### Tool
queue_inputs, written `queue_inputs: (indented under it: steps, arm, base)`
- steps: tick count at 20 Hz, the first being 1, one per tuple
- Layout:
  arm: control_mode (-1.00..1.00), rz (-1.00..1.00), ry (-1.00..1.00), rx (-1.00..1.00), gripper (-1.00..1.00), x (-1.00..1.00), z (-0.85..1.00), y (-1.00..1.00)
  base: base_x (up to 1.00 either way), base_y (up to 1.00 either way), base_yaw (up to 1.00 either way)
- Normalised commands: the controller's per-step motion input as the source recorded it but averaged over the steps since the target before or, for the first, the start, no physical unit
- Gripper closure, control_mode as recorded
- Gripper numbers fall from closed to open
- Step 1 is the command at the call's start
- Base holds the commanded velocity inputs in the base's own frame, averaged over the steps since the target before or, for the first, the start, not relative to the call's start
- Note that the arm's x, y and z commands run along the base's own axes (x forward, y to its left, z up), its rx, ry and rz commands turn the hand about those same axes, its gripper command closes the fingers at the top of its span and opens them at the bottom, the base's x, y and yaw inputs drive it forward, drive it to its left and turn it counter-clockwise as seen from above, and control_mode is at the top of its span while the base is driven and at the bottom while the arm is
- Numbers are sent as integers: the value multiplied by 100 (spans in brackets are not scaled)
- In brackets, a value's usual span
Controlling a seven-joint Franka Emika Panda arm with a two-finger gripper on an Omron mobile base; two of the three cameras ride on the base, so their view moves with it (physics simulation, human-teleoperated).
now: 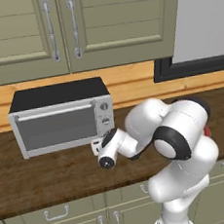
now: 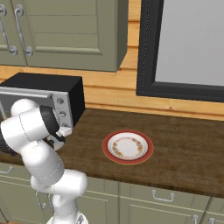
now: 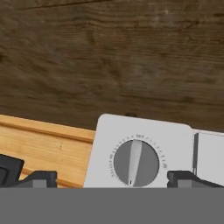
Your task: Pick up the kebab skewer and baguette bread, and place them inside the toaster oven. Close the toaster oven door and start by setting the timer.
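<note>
From where you sat, the gripper itself was hard to see: in the left base view the arm's own wrist and elbow blocked it, and in the right base view the forearm covered it. In the hand view its two dark fingertips stood far apart at the bottom edge, with only the oven's knob panel showing between them, so the claw was wide and held nothing.

You could not make out the kebab skewer or the baguette bread; the grey glass of the toaster oven door was too dim to show what lay behind it. The door stood shut, its silver bar handle along the top.

Around the work, you had a red-rimmed plate lying bare on the wooden counter, well apart to the right of the toaster oven. Green cabinets hung above, and a dark-framed window sat to the right.

The oven stood at the back of the counter against the wall. The claw hung close in front of its knob column, with a round timer knob lying between the fingertips, not yet touched.
</note>
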Motion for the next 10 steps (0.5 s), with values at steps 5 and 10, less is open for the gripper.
queue_inputs:
  steps: [5, 10]
  arm:
    - [-100, 1, -6, 1, -100, 12, -15, 0]
    - [-100, 1, -7, 2, -100, 19, -7, 0]
  base:
    - [0, 0, 0]
    - [0, 0, 0]
